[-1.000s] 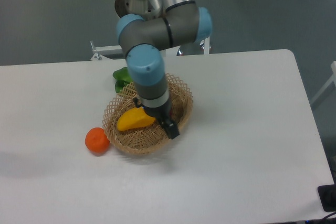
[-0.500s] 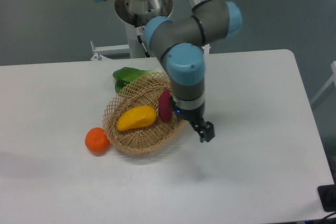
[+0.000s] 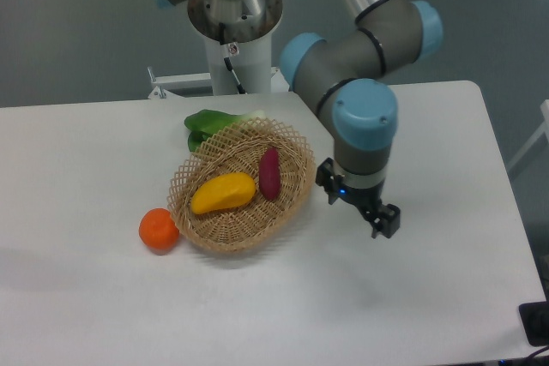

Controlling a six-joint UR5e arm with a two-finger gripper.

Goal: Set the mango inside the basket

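Note:
The yellow-orange mango (image 3: 223, 193) lies inside the tan wicker basket (image 3: 287, 139), on its left half. A slim purple sweet potato (image 3: 269, 174) lies beside it in the basket's right half. My gripper (image 3: 378, 217) hangs above the table to the right of the basket, clear of its rim. It holds nothing; the jaws point down and I cannot make out their gap from this angle.
A round orange fruit (image 3: 159, 230) sits on the table just left of the basket. A green leafy vegetable (image 3: 208, 124) lies behind the basket. The arm's base column (image 3: 232, 23) stands at the table's far edge.
The gripper has left the mango in the basket and swung right, from over the basket to the table right of it. The sweet potato came into view.

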